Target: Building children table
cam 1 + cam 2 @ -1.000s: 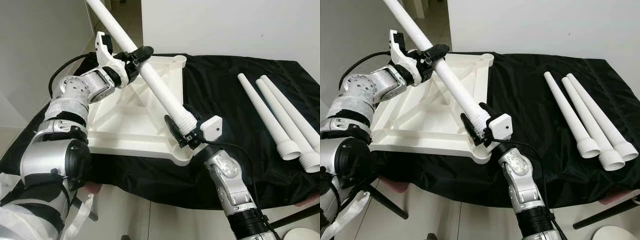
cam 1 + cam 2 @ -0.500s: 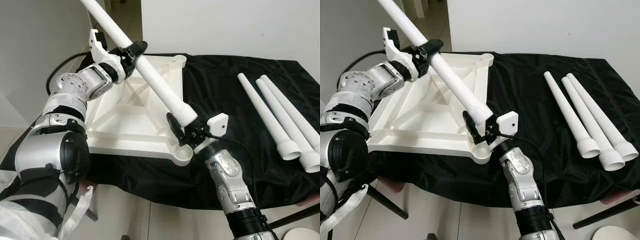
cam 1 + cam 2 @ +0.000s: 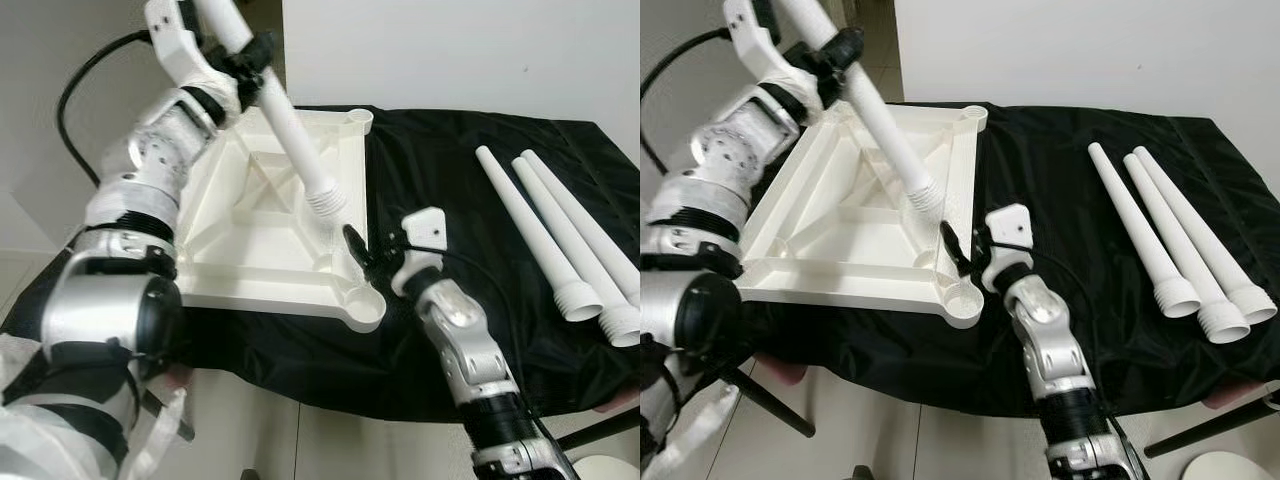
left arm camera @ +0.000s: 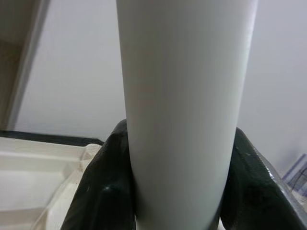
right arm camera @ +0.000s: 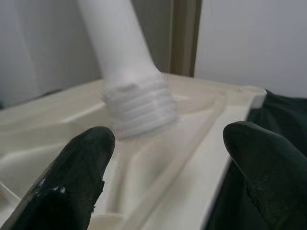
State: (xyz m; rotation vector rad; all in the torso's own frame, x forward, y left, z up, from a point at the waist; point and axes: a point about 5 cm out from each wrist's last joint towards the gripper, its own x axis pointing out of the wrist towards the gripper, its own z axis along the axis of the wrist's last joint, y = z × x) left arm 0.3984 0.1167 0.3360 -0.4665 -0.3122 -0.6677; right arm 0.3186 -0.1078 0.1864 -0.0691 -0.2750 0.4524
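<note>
My left gripper is shut on a white table leg, raised high over the back left of the upturned white tabletop. The leg slants down to its threaded end, which hangs in the air above the tabletop's right side. In the left wrist view the leg sits clamped between the black fingers. My right gripper stands open just below that end, by the front right corner socket. The right wrist view has the threaded end beyond the spread fingertips.
Three more white legs lie side by side on the black cloth at the right. The tabletop's front edge is near the table's front edge. A white wall rises behind the table.
My left arm has lifted and tipped the leg more upright, carrying its threaded end up and back out of my right gripper. The right gripper has let go and stands open.
</note>
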